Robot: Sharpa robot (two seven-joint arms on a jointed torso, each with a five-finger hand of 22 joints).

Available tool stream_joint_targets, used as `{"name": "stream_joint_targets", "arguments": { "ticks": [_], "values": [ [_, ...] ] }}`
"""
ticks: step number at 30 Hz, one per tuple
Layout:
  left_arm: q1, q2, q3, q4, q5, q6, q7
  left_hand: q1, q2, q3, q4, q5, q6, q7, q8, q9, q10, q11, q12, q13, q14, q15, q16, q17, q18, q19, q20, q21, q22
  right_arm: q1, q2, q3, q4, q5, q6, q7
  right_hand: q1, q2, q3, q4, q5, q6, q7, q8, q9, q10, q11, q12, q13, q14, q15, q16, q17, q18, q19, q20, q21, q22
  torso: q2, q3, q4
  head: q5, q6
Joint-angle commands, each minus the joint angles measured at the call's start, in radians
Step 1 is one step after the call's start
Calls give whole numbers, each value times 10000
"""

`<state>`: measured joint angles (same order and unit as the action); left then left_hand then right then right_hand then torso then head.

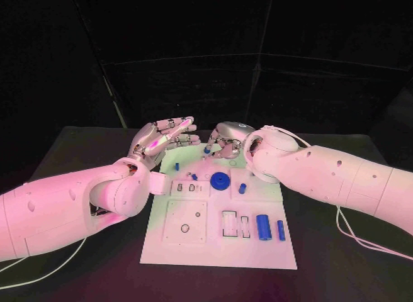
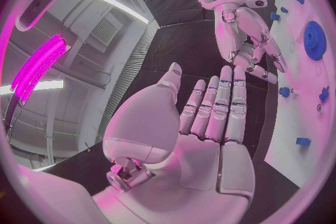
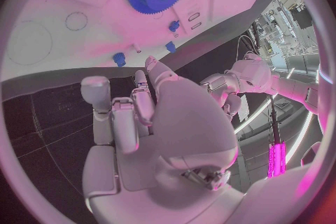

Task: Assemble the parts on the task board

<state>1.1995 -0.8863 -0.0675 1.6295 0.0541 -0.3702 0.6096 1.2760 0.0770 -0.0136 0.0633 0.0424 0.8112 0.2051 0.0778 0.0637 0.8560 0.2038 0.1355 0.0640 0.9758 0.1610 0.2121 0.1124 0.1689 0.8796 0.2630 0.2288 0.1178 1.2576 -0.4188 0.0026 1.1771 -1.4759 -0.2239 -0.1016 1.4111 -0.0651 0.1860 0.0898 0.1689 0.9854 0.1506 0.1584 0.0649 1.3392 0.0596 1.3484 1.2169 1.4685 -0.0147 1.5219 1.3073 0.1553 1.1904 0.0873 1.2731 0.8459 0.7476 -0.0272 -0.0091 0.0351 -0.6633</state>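
Blue gear [image 1: 220, 181] lies on the board near right robot hand [image 1: 226, 139].

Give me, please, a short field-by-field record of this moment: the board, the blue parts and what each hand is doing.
board: white task board on the black table
gear: blue gear lying flat near the board's middle
cylinders: two blue cylinders lying side by side toward the board's near right
small parts: several small blue pieces scattered on the far half
left hand: left hand raised above the far left corner, fingers straight, palm empty
right hand: right hand over the far edge, fingers curled down; whether it holds a piece cannot be told
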Motion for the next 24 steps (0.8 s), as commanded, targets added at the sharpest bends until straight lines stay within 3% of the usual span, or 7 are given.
{"name": "stream_joint_targets", "arguments": {
  "ticks": [1,7,11,14,19,24],
  "values": [
    [16,-23,7,19,-25,73,77,21,52,-45,13,63,42,431,-44,-9,30,28,-45,-14,42,-9,-62,-12,111,58,27,10,-15,16,-246,-3,360,-120,464,-250,-235,-91,-91,29,102,-202,37,-144,-15,-91,70,-118,-109,709,60,-8,1078,-204,-24,96,15,-38,-5,-4,4,-7,-3],
    [15,-61,6,34,-25,79,79,21,52,-45,13,63,42,431,-44,-9,30,28,-45,-14,42,-9,-62,-12,111,58,27,10,-15,-22,-968,-26,1331,-480,1071,-733,-718,-472,-557,119,257,-917,208,-562,-4,-437,240,-372,-470,700,212,-20,1064,-185,-117,240,-41,-143,-10,7,-19,0,-10],
    [15,-70,6,38,-25,85,80,21,52,-45,13,63,42,431,-44,-9,30,28,-45,-14,42,-9,-62,-12,111,58,27,10,-15,-60,-1338,-50,1819,-762,1320,-1057,-885,-630,-924,259,351,-1207,299,-701,3,-546,327,-421,-559,702,288,-14,1089,-179,-145,315,-52,-175,-6,-11,-10,-48,1],
    [15,-68,5,38,-25,91,81,21,52,-45,13,63,42,431,-44,-9,30,28,-45,-14,42,-9,-62,-12,111,58,27,10,-15,-77,-1507,-95,2053,-906,1449,-1224,-903,-681,-1177,392,369,-1316,341,-739,13,-565,368,-412,-564,706,327,-5,1116,-176,-152,357,-52,-184,-1,-8,-4,-59,3],
    [14,-65,5,30,-25,93,78,21,52,-45,13,63,42,431,-44,-9,30,28,-45,-14,42,-9,-62,-12,111,58,27,10,-15,-101,-1686,-275,2375,-1049,1577,-1406,-828,-706,-1500,602,403,-1395,373,-749,25,-575,403,-391,-558,707,361,0,1130,-172,-160,396,-47,-195,8,-4,16,-81,-23],
    [14,-57,5,14,-25,96,78,21,52,-45,13,63,42,431,-44,-9,30,28,-45,-14,42,-9,-62,-12,111,58,27,10,-15,-161,-1710,-349,2540,-1150,1669,-1487,-741,-680,-1668,753,421,-1412,383,-735,34,-553,414,-355,-520,711,375,7,1153,-171,-159,413,-38,-194,13,-12,31,-116,-58]
  ]
}}
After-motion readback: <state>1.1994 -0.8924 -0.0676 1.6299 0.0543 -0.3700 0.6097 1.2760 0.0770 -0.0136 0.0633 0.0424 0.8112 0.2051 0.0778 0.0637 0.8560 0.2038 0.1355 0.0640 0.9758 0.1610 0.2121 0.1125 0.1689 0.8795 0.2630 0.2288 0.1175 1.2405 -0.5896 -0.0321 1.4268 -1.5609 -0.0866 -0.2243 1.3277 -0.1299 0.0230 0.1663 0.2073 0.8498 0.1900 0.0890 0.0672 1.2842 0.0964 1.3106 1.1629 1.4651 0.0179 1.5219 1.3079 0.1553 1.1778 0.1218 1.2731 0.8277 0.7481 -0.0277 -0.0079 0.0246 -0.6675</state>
